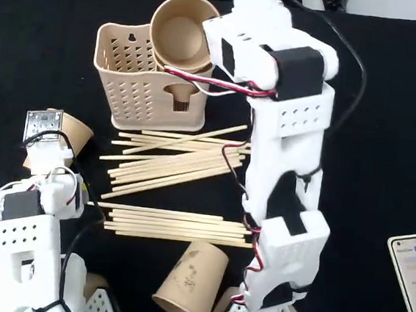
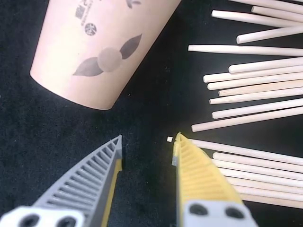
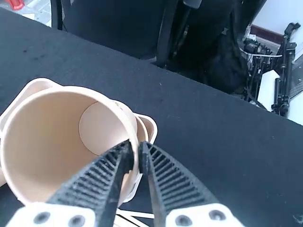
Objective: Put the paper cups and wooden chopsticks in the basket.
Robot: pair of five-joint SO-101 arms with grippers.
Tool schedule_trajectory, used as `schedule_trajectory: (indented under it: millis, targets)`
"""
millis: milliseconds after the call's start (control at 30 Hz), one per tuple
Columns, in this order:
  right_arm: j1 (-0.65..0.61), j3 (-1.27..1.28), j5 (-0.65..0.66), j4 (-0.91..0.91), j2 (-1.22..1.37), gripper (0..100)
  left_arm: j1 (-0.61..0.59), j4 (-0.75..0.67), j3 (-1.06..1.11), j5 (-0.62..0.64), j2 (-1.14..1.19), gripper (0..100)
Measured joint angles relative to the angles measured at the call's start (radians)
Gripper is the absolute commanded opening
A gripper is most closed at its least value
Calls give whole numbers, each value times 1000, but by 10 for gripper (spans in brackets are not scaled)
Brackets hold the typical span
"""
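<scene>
Tan paper cup (image 3: 57, 142), its rim pinched between the right gripper's (image 3: 134, 150) fingers, held tilted at the rim of the beige perforated plastic basket (image 1: 137, 86). Left wrist view: left gripper (image 2: 147, 140), fingers spread and empty, near a second leaf-printed paper cup (image 2: 99, 42) lying beside pale wooden chopsticks (image 2: 255, 85). High view adds a third cup (image 1: 192, 281) on its side near the arms' bases.

L arm (image 1: 19, 237): folded low, wrist pitched down, L gripper (image 2: 148, 137) aimed at the surface below its tips. Jaws stood partly open. One finger was grey (image 2: 94, 175), the other yellow (image 2: 199, 175). R arm (image 1: 287, 171): extended long, upper links stacked in line, wrist turned sideways at far end. R gripper (image 3: 136, 144): black fingers (image 3: 102, 177) nearly together, pinching wall of paper cup (image 3: 47, 137) at rim, one finger inside, the other outside.
</scene>
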Motion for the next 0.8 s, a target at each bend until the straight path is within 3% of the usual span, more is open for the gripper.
schedule_trajectory:
  millis: [500,800]
  targets:
    - [0,23,0,26,0,29,0,0,0,0,0,177]
    - [0,20,0,3,0,290,0,0,0,0,0,177]
